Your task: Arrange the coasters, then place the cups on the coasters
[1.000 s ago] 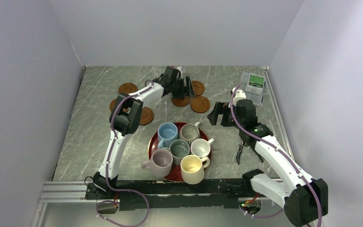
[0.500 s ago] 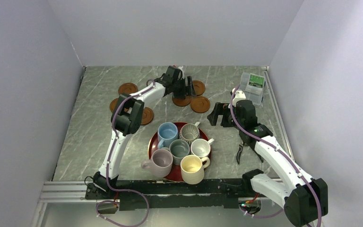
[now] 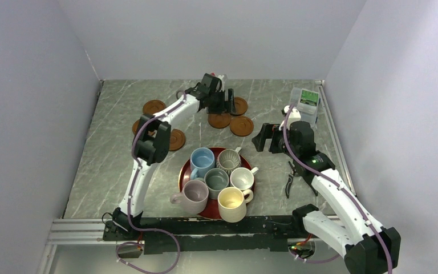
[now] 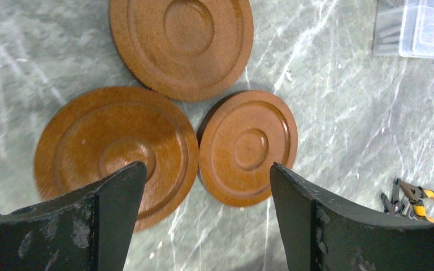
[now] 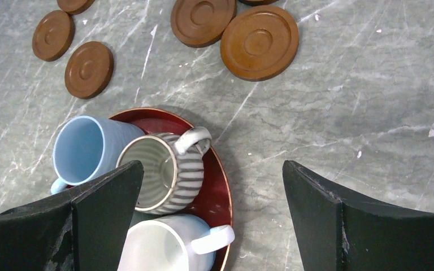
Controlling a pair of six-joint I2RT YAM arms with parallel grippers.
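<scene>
The left gripper (image 4: 204, 169) hangs wide and empty over three coasters (image 4: 248, 148) bunched touching at the overhead view's upper centre — cups (image 3: 217, 181) sit on the red tray (image 3: 183, 171) at lower centre, the right gripper (image 5: 210, 166) agape off to their right — so best pinch one rim squarely and draw it well clear.

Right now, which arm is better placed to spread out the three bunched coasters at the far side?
Left, probably. The left end effector hangs open over those coasters, fingers straddling them in the wrist view. The right end effector, also open, sits over bare table beside the red tray instead.
</scene>
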